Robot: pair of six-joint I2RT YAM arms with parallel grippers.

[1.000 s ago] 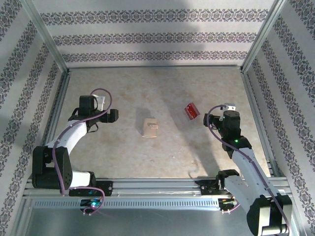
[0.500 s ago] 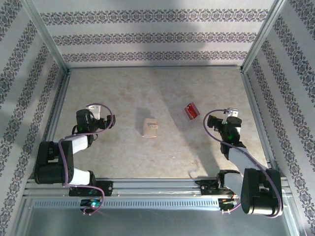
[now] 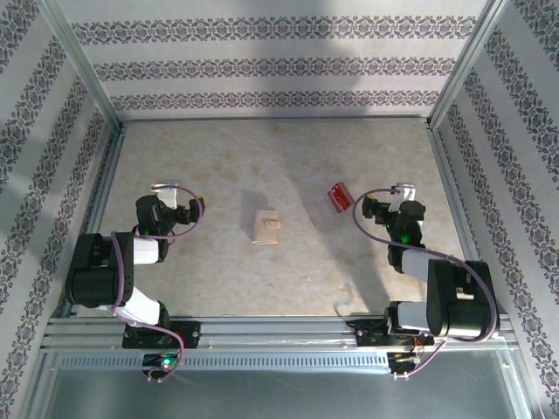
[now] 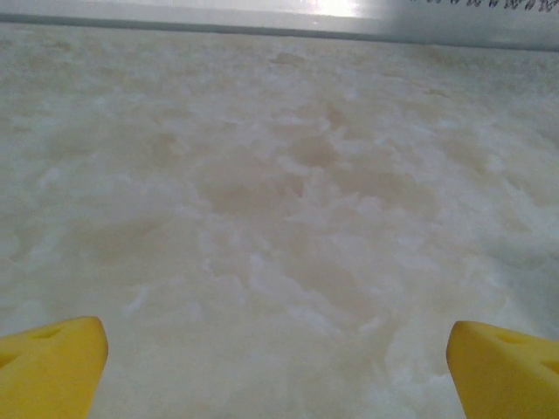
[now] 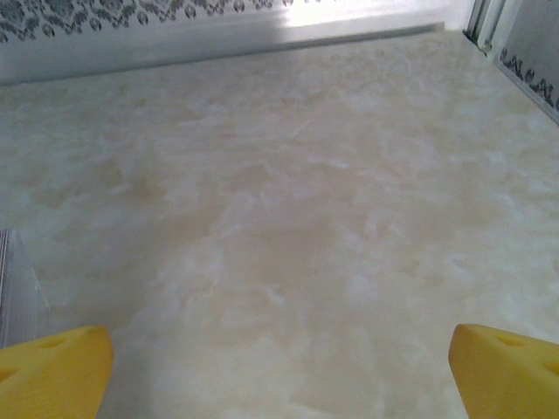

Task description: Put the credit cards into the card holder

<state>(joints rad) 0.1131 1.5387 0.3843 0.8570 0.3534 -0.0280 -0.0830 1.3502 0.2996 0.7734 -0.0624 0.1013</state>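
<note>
Marble table open around card holder and credit cards; left tool, right tool spread wide.

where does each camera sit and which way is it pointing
top external: above and behind the bases, looking down on the table, card holder, credit cards; left arm, right arm show
left wrist: on the left gripper, low, facing a wall across the tabletop; open yellow fingertips at bottom corners
right wrist: on the right gripper, facing a wall corner; same open fingertips
shared: wrist views both see marbled tabletop
</note>
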